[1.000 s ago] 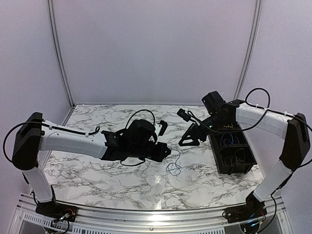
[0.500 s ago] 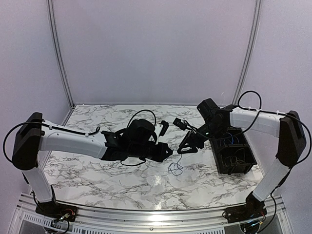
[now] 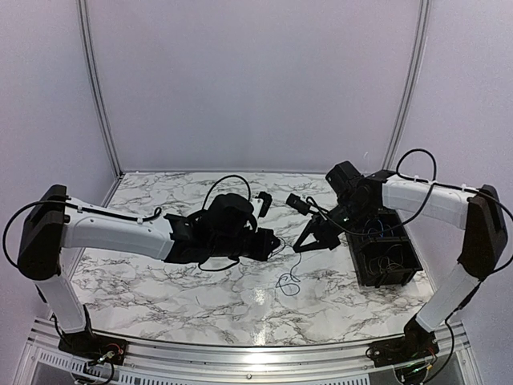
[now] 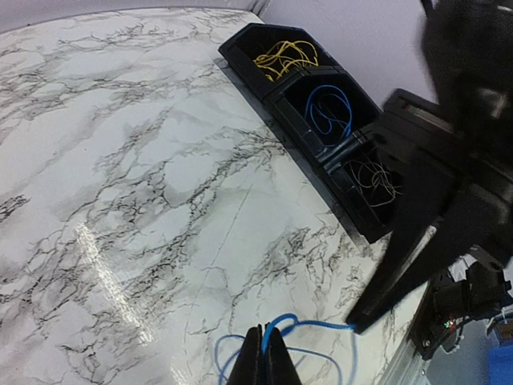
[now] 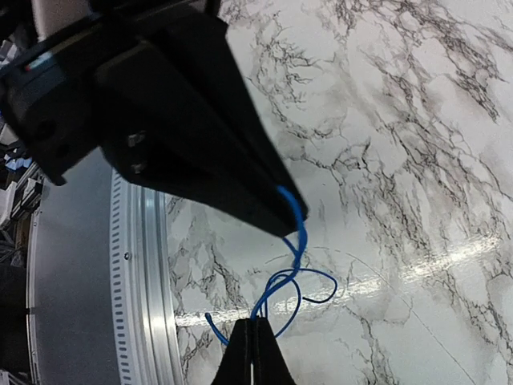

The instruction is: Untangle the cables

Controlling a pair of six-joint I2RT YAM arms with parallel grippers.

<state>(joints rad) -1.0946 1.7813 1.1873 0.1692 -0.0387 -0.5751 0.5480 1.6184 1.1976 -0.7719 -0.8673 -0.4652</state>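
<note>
My left arm reaches low across the marble desk (image 3: pixel 152 281) toward the middle. My left gripper (image 3: pixel 273 240) has its fingers pressed together, pinching the blue cable (image 3: pixel 287 279). In the left wrist view the two fingertips (image 4: pixel 258 353) meet in a narrow point with a bright blue bend of the cable coming out right between them.

From that pinch the cable runs a short way across to my right gripper (image 3: pixel 302 245), which is just beside the left one, tip facing tip and not touching. Below the gap the slack drops in a small knot of overlapping loops down by the desk. I cannot tell whether the loops rest on the surface.

My right gripper is also closed on the blue cable. In the right wrist view its fingers (image 5: pixel 247 357) narrow to one point where two or three blue strands run in, and the dark wedge of my left gripper fills the upper left, the cable leaving its tip.

Further right, by my right arm, a black bin (image 3: pixel 407 271) sits on the desk with three compartments in a row — yellow wires (image 4: pixel 285 54) at the far end, blue wires (image 4: pixel 329 112) in the middle, thin pale grey wires (image 4: pixel 373 176) at the near end.
</note>
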